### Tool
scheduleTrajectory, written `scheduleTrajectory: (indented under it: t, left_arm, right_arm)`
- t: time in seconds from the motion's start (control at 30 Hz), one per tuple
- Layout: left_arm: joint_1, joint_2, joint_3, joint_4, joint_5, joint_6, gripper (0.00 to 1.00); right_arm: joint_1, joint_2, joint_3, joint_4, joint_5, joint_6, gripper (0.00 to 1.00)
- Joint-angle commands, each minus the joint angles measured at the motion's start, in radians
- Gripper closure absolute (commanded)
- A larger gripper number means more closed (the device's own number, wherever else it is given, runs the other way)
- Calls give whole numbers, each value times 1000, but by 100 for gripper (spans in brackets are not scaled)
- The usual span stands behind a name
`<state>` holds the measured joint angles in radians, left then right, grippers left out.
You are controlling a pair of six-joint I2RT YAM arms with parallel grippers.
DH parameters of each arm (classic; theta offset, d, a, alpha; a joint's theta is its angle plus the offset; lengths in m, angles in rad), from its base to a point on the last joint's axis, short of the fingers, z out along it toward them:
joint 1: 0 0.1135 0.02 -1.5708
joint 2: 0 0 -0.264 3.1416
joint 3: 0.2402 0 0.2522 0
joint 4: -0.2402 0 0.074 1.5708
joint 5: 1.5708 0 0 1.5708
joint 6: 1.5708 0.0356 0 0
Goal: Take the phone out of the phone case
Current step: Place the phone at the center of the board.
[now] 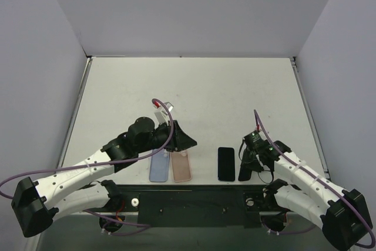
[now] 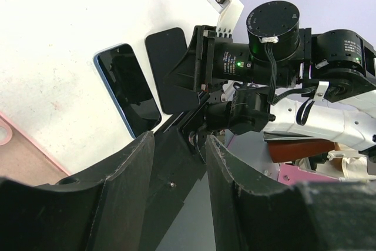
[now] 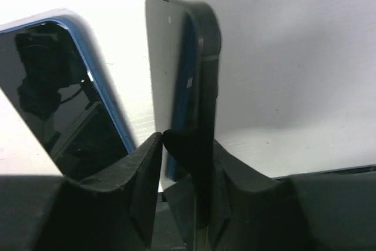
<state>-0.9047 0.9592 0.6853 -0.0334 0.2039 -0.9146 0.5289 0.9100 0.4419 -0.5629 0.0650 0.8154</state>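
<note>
A black phone case (image 3: 202, 69) stands on its long edge near the table's front edge, and the blue rim of the phone beside it is mirrored in the screen of the phone inside it. My right gripper (image 3: 185, 145) is part open around its lower end, where a black corner of the case bulges out between the fingers. In the top view the right gripper (image 1: 245, 166) holds the case (image 1: 244, 173) at the front right. A black-screened phone with a blue rim (image 1: 226, 163) lies flat just left of it and shows in the right wrist view (image 3: 59, 92) and the left wrist view (image 2: 126, 89). My left gripper (image 1: 189, 141) is open and empty.
A pale blue case (image 1: 158, 166) and a pink case (image 1: 181, 167) lie flat side by side under the left gripper. The black mounting bar (image 1: 194, 201) runs along the front edge. Grey walls enclose the table (image 1: 194, 86) on three sides.
</note>
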Motion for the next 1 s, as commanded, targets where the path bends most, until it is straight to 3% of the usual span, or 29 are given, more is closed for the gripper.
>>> scheduleTrajectory:
  t: [0.0, 0.2, 0.4, 0.43, 0.53, 0.6, 0.63, 0.73, 0.93, 0.97]
  left_arm:
    - [12, -23, -13, 79, 38, 6, 50]
    - [24, -25, -30, 109, 66, -1, 50]
    - [35, -59, -52, 109, 69, -4, 49]
    - [39, -63, -55, 107, 71, -6, 49]
    - [47, -74, -64, 104, 74, -10, 49]
    - [53, -83, -70, 105, 75, -10, 50]
    - [55, -86, -70, 102, 77, -13, 50]
    - [62, -91, -69, 93, 80, -10, 50]
    - [70, -76, -56, 99, 97, -10, 50]
    - [73, -77, -56, 99, 98, -7, 50]
  right_arm:
    - [-7, 21, 38, -103, 76, 10, 65]
    - [-9, 76, 98, -106, 127, 4, 45]
    - [-15, 162, 164, -137, 215, 10, 39]
    - [-18, 168, 170, -140, 226, 16, 32]
    - [-55, 193, 179, -149, 286, 76, 32]
    - [-85, 155, 156, -135, 320, 115, 41]
    - [-90, 139, 149, -131, 338, 123, 55]
    - [-136, 80, 139, -144, 424, 149, 64]
    - [-326, 171, 101, -74, 259, 140, 100]
    - [-334, 188, 109, -63, 256, 134, 100]
